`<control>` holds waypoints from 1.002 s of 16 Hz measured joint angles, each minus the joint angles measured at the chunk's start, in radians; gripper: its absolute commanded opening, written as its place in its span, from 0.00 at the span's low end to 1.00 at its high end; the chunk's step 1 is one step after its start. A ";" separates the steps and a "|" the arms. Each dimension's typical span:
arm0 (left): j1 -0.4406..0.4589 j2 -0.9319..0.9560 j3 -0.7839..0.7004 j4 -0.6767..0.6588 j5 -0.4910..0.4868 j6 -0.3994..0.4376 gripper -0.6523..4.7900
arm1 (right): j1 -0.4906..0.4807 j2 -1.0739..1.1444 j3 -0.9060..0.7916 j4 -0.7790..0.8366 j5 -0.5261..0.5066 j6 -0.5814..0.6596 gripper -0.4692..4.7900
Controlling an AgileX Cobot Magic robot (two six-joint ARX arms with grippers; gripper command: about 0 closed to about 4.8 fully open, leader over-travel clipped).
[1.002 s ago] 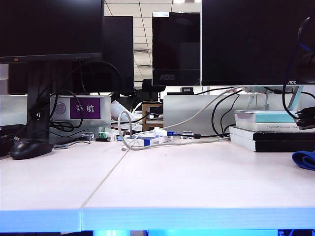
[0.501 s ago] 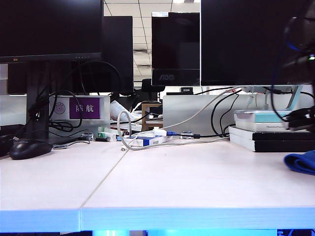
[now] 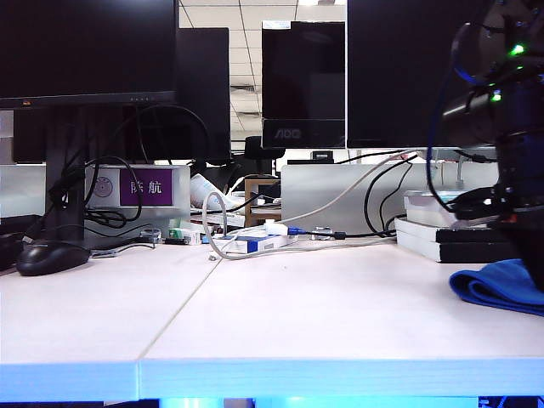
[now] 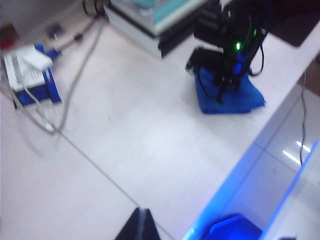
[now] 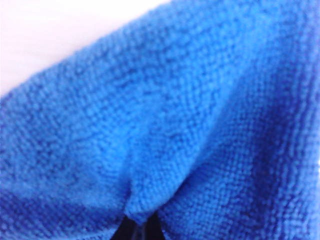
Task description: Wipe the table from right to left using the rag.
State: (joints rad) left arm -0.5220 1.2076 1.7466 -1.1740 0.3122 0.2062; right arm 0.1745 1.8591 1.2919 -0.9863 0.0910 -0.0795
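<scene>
One rag point(image 3: 501, 287), bright blue, bunched on the table point(image 3: 323, 314) near its right edge, in front of one stack of books point(image 3: 446, 229). Right gripper point(image 5: 139, 227) planted on it, jaws pinched tight into a fold of cloth. Left gripper point(image 4: 141, 226): only a dark tip visible, high over the front edge by the seam; jaws shut, empty. One black mouse point(image 3: 53, 257) near the far left edge. One blue-and-white box point(image 4: 31, 75) among cables at the back.
</scene>
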 measured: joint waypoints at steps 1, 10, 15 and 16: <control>0.000 0.000 0.000 -0.005 0.000 0.000 0.11 | 0.008 0.000 0.000 0.000 0.000 0.000 0.08; 0.000 -0.001 0.000 -0.020 0.000 0.000 0.11 | 0.090 -0.002 0.000 0.005 -0.074 0.021 0.08; 0.000 -0.002 0.000 -0.020 0.000 0.000 0.11 | 0.166 -0.003 0.000 0.037 -0.103 0.027 0.08; 0.000 -0.002 0.000 -0.020 0.000 0.000 0.11 | 0.182 -0.003 0.000 0.045 -0.105 0.028 0.08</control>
State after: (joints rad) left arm -0.5220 1.2057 1.7466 -1.1938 0.3126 0.2066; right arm 0.3561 1.8565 1.2915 -0.9413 -0.0143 -0.0513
